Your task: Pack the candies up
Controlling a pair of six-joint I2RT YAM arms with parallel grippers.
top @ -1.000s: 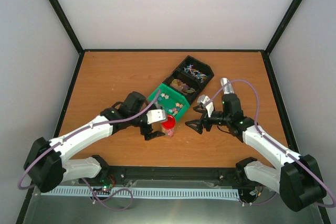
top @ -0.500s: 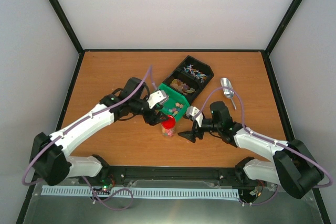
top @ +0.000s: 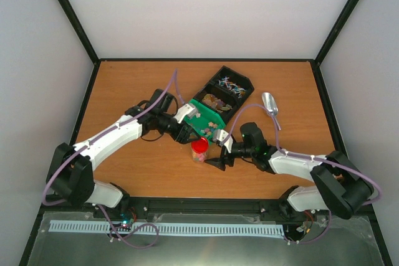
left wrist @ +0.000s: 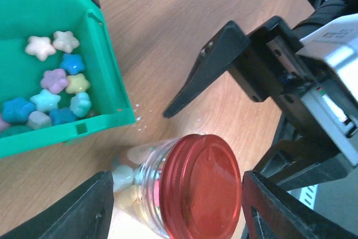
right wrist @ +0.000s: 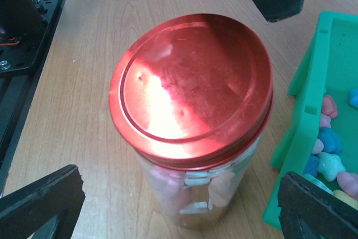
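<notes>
A clear jar (top: 199,149) with a red lid (left wrist: 201,186) stands upright on the table, with pastel candies (right wrist: 190,194) inside it. More star-shaped candies (left wrist: 50,82) lie in the green bin (top: 198,105) just behind it. My left gripper (left wrist: 176,194) straddles the lid from above. Its right finger is close to the rim, its left finger stands apart, and the jaws are open. My right gripper (right wrist: 180,177) faces the jar from the right, wide open, with the jar ahead between its fingers (right wrist: 45,200).
Two black bins (top: 227,88) with other sweets stand behind the green one. A metal scoop (top: 270,103) lies on the table to the right. The green bin's wall (right wrist: 305,99) is close beside the jar.
My left gripper has swung from the jar's left side to above the lid and narrowed its jaws. My right gripper has moved left to the jar.
</notes>
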